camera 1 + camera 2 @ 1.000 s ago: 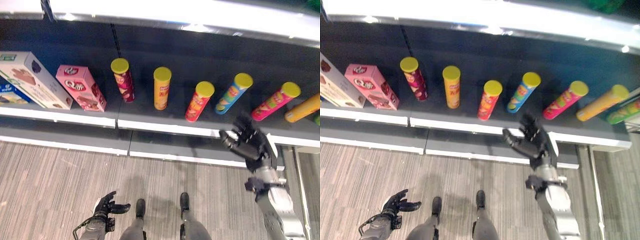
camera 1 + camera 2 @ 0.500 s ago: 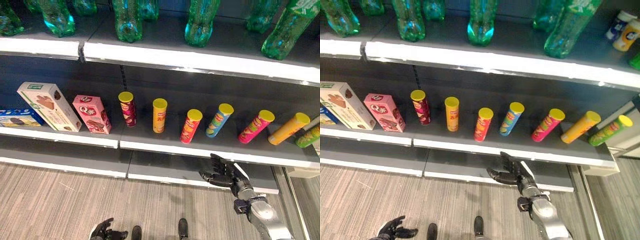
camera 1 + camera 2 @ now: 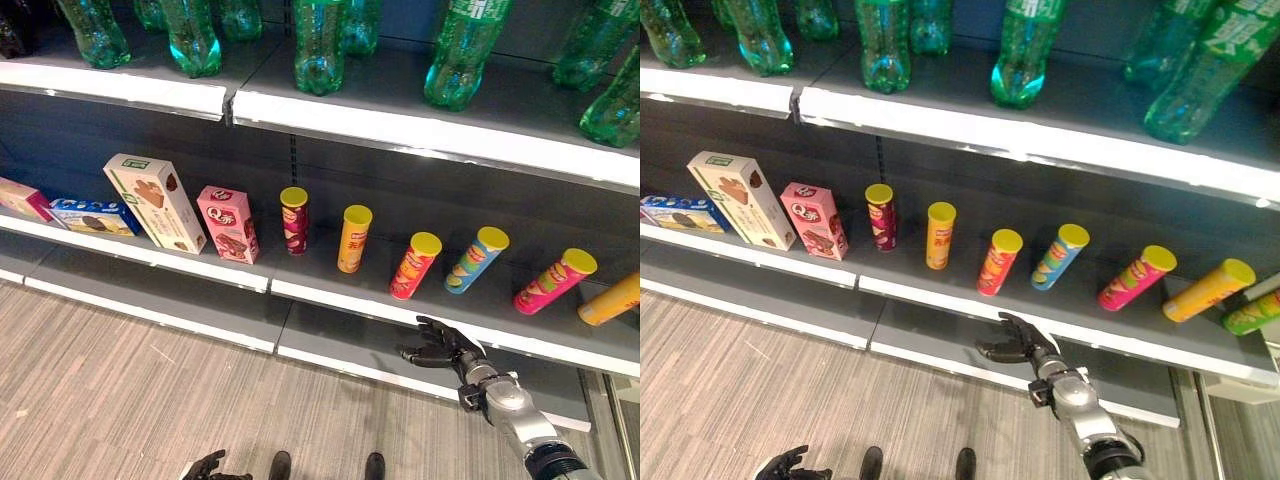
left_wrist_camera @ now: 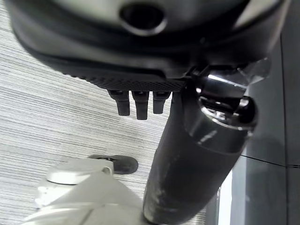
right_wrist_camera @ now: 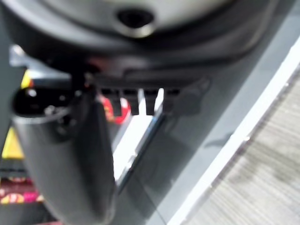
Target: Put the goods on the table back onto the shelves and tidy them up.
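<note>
- We see our right hand (image 3: 438,349) held out in front of the lowest shelf board (image 3: 330,335), just under the white front edge of the middle shelf (image 3: 200,268); its fingers are spread and relaxed, and it holds nothing.
- Our left hand (image 3: 208,466) shows at the bottom edge of the left eye view, low over the striped floor (image 3: 90,390), fingers loosely open and empty (its wrist view shows straight fingertips with only floor past them).
- On the middle shelf a row of crisp tubes stands with yellow lids: a dark red tube (image 3: 294,220), then an orange tube (image 3: 353,238), a red tube (image 3: 414,265), a blue tube (image 3: 475,259), a pink tube (image 3: 553,281) and a yellow-orange tube (image 3: 610,298) at the right edge.
- The tubes are apart from one another, and those towards the right appear to lean more and more to the right.
- Left of the tubes we find a pink box (image 3: 227,223) and a taller cream box (image 3: 154,201), both upright and tilted, with a flat blue box (image 3: 95,217) beside them.
- The top shelf (image 3: 420,120) carries a line of green bottles (image 3: 320,45).
- In the right eye view a green tube (image 3: 1252,311) lies at the far right of the middle shelf, past the yellow-orange one.
</note>
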Tool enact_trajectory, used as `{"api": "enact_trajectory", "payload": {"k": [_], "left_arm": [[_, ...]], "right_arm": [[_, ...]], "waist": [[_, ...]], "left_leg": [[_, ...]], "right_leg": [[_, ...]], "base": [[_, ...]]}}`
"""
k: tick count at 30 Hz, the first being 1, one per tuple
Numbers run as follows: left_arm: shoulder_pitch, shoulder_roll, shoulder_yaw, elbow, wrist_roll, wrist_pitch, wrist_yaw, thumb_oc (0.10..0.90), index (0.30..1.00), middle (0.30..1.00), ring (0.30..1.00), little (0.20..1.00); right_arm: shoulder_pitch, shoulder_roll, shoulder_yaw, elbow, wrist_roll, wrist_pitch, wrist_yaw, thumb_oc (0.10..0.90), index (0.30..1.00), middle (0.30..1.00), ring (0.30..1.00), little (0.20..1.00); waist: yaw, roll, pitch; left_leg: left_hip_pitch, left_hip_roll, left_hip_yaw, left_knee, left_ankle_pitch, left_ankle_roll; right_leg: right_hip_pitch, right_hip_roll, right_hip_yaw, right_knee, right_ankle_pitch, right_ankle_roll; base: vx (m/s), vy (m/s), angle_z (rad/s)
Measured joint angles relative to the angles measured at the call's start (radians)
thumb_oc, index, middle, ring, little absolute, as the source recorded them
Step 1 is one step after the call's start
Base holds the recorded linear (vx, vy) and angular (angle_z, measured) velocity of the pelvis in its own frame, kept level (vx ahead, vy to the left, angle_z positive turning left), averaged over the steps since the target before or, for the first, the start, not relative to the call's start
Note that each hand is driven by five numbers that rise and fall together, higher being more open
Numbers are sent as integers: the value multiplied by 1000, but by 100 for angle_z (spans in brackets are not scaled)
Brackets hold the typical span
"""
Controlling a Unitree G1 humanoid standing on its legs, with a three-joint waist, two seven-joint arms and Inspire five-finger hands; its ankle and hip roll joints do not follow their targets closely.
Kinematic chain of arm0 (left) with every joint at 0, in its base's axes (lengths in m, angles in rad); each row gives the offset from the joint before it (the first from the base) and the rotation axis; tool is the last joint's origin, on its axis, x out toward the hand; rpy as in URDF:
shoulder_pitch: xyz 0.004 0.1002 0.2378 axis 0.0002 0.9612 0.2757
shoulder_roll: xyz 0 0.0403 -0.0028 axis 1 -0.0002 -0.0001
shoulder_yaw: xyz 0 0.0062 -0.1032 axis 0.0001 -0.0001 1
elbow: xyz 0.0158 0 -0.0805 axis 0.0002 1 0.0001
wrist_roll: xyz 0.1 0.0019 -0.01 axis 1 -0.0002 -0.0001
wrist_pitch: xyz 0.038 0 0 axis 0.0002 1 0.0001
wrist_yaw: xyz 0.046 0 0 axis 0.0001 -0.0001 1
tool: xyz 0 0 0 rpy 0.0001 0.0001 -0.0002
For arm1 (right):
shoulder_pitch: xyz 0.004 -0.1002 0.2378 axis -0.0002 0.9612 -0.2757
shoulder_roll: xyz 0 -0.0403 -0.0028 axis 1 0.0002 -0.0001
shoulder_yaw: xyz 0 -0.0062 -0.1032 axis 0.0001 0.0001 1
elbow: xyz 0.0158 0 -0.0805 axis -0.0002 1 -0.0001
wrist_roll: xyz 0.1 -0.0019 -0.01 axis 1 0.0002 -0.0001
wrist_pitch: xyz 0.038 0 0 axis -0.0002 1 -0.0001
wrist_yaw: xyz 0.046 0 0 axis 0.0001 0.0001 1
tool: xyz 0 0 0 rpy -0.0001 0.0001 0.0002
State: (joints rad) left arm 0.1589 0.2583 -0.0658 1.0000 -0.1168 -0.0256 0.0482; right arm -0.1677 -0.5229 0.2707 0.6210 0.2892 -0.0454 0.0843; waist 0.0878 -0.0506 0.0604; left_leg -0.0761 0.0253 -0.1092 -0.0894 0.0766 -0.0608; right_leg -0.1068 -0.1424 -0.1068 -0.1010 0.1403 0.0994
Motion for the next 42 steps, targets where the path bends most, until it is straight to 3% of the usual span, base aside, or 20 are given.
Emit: {"api": "enact_trajectory", "payload": {"k": [4, 11, 18, 26, 33, 42], "left_arm": [[2, 2, -1, -1, 0, -2, -17, 800, 900, 900, 900, 900], [5, 2, -11, -3, -10, -2, -24, 800, 900, 900, 900, 900], [12, 2, -11, -23, -39, -3, -36, 800, 900, 900, 900, 900], [12, 4, -11, -30, -41, -3, -39, 800, 900, 900, 900, 900], [4, 5, -14, -31, -43, -3, -45, 800, 900, 900, 900, 900], [5, 7, -43, -38, -50, -3, -65, 800, 900, 900, 900, 900]], "right_arm": [[-55, 0, 19, 63, -10, 4, -4, 800, 900, 900, 900, 900], [-130, -11, 19, 103, -13, 6, -5, 800, 900, 900, 900, 900], [-171, -19, 25, 162, -28, 11, -22, 800, 900, 900, 900, 900], [-232, -20, 24, 233, -39, 12, -26, 800, 900, 900, 900, 900], [-301, -66, 35, 272, -61, 12, -27, 800, 900, 900, 900, 900], [-327, -98, 34, 315, -80, 13, -45, 800, 900, 900, 900, 900]], "waist": [[9, 8, 5], [33, 46, 37], [62, 47, 59], [66, 50, 73], [66, 86, 97], [88, 101, 100]], "left_leg": [[-10, 1, -10, 0, 3, -3], [-33, 5, -41, 0, 10, -13], [-43, 7, -62, 0, 13, -13], [-51, 7, -76, 0, 15, -15], [-54, 7, -93, 1, 20, -18], [-58, 8, -114, 1, 23, -23]], "right_leg": [[-5, 0, -9, 0, -1, 0], [-11, 4, -41, 0, -3, -3], [-9, 6, -63, 0, -9, -3], [-10, 7, -80, 0, -15, -6], [-4, 7, -96, 0, -18, -7], [1, 9, -115, 0, -23, -8]], "base": [[-13, -6, 9], [-7, -14, 12], [-2, -22, 9], [9, -17, 6], [3, -15, 5], [3, -8, 6]]}}
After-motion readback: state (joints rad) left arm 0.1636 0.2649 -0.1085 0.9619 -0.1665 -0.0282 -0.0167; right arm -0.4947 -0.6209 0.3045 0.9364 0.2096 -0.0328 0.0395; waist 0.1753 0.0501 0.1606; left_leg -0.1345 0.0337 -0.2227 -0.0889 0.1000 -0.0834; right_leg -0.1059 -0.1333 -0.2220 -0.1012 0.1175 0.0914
